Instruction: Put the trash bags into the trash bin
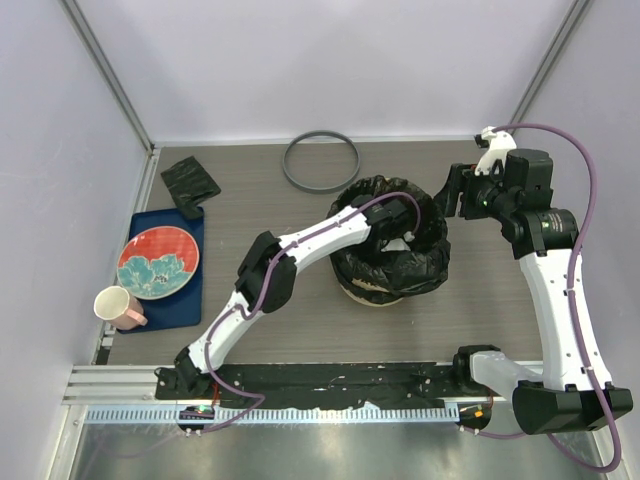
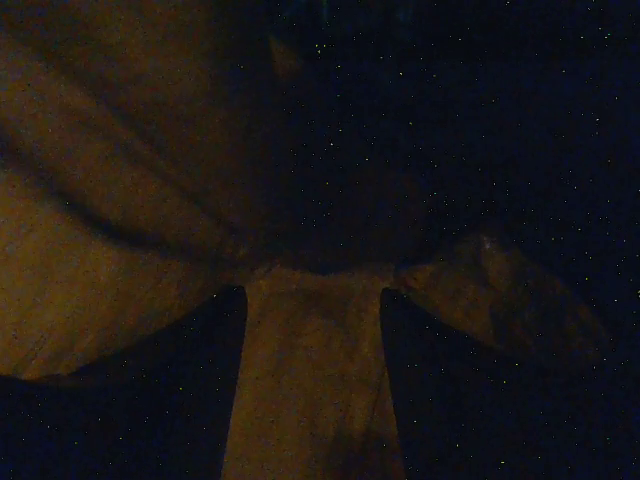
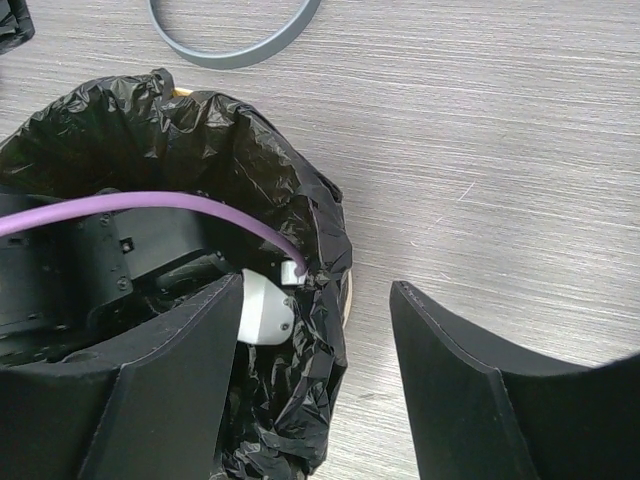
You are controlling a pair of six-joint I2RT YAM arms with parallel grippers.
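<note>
Top external | trash bin (image 1: 365, 293) mid-table, trash bag (image 1: 400, 268) lining it, cuffed over edge | step: likely seating liner | left gripper (image 2: 312, 295) inside, fingers apart | right gripper (image 3: 315, 285) spread, empty, bin's 2 o'clock | next: probably fit grey ring (image 1: 285, 160), 11 o'clock.

Grey wood-grain table (image 1: 400, 335), matte top. Plain pale back wall (image 1: 330, 60); left wall (image 1: 50, 150) and right wall (image 1: 600, 120) the same. Slanted metal posts (image 1: 108, 75) at both back corners. Aluminium rail (image 1: 110, 385) along near edge, with brushed steel sheet (image 1: 330, 450) in front. Light even and soft, shadows faint.
</note>
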